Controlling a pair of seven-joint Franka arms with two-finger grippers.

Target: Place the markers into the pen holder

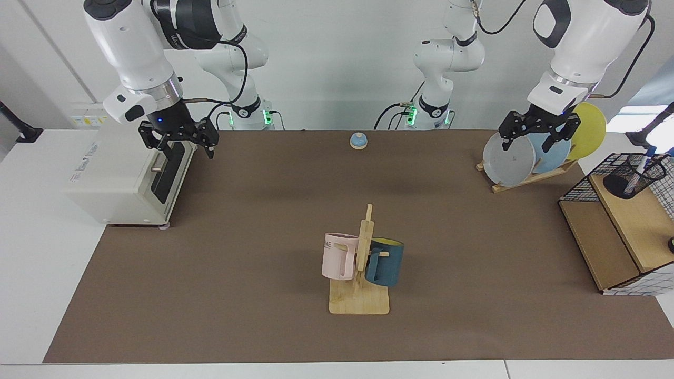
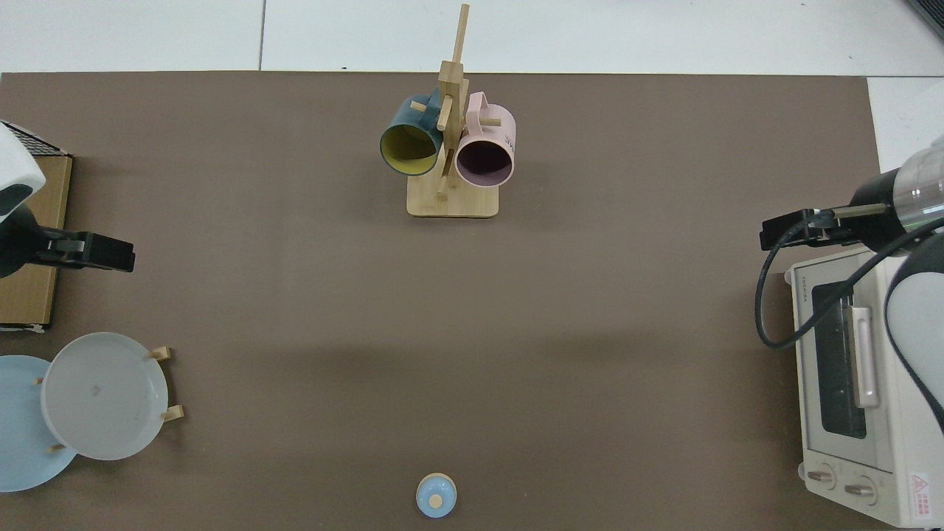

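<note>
Though partly mesh-hidden, seemingly a marker (image 1: 643,162) inside the pen holder (image 1: 632,179).

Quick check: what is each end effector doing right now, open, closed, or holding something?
Left end effector: open, holding nothing, raised in front of the plate rack.
Right end effector: open, holding nothing, waiting by the toaster oven.

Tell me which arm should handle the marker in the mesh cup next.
Left, probably. The left gripper hangs above the plate rack, near the shelf where the marker already stands in the mesh cup. The right gripper waits by the toaster oven, across the table.
</note>
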